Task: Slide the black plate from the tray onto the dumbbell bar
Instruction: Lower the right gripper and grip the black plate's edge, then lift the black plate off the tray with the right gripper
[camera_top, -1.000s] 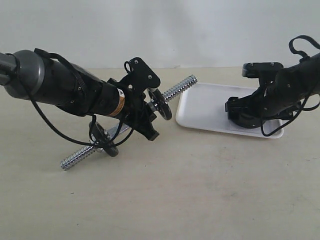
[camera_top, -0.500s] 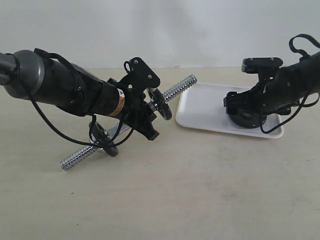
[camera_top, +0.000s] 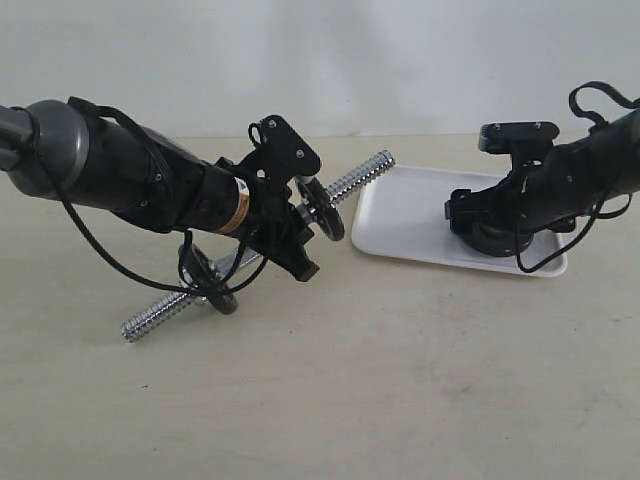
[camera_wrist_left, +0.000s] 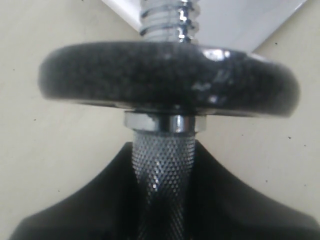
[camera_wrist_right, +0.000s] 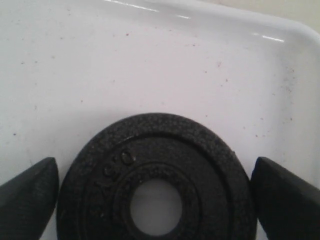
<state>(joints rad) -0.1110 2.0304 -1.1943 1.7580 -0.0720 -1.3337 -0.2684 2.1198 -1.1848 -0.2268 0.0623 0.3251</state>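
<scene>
The black plate (camera_wrist_right: 165, 145) lies flat on the white tray (camera_wrist_right: 150, 60), its centre hole showing the tray beneath. My right gripper (camera_wrist_right: 154, 170) stands open with one finger on each side of the plate, both close to its rim. In the exterior view the right gripper (camera_top: 490, 232) is low over the tray (camera_top: 400, 215) and partly hides the plate. My left gripper (camera_top: 285, 245) is shut on the knurled shaft of the dumbbell bar (camera_top: 360, 175), holding it tilted with its far threaded end toward the tray. One black disc (camera_top: 322, 208) sits on the bar beyond the grip, and another (camera_top: 205, 278) sits toward the lower end.
The bar's lower threaded end (camera_top: 140, 322) is down near the tan tabletop (camera_top: 400, 380). A pale wall stands behind. In the left wrist view the disc (camera_wrist_left: 165, 75) fills the width above the shaft (camera_wrist_left: 162, 165).
The right arm has shifted slightly left and settled lower over the tray. The left arm and the bar have not moved.
</scene>
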